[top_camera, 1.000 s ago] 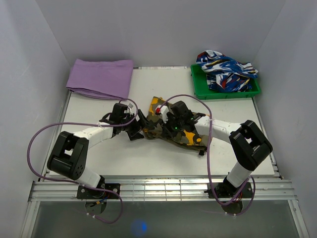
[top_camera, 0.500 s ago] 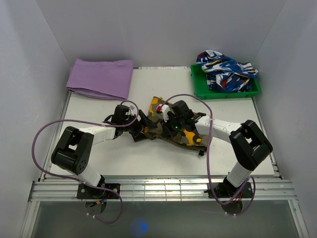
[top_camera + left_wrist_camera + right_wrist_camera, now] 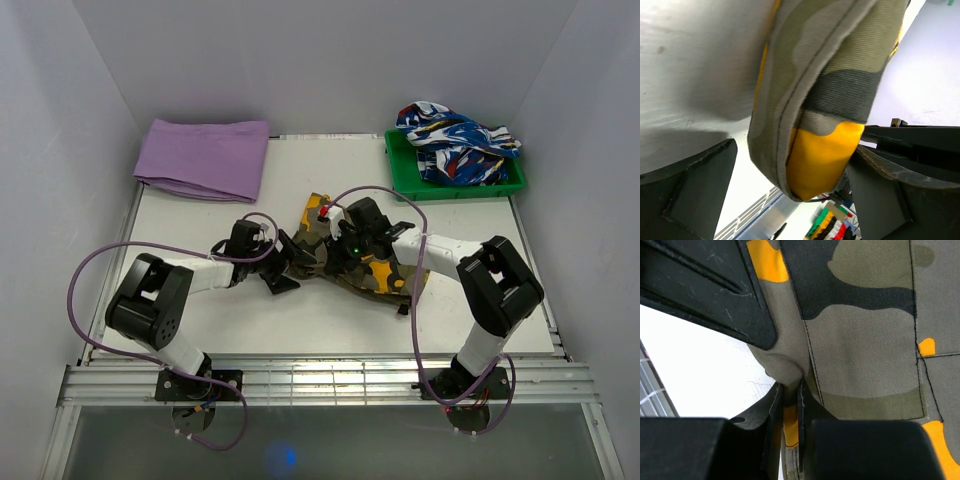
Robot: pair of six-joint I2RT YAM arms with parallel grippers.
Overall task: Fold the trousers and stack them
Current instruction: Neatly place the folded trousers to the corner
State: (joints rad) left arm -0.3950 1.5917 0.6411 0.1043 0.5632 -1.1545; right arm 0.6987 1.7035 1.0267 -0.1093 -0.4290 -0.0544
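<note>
**Trousers bunched mid-table, gripped from the right**

The white table takes up the middle of the top view. The camouflage trousers lie in a crumpled heap at its middle, a little right of centre. A purple cloth lies folded flat at the far left corner. At the far right corner a green tray holds a blue, white and red garment. Both are well apart from the trousers.

The two arms reach in from either side and meet at the heap's left end. The right gripper sits on top of the fabric. Its wrist view shows the jaws almost together, pinching a thin fold of the trousers. The left gripper is low on the table with its jaws spread wide. A folded edge of the trousers lies between its fingers, and I cannot tell whether either finger touches the cloth.
</note>
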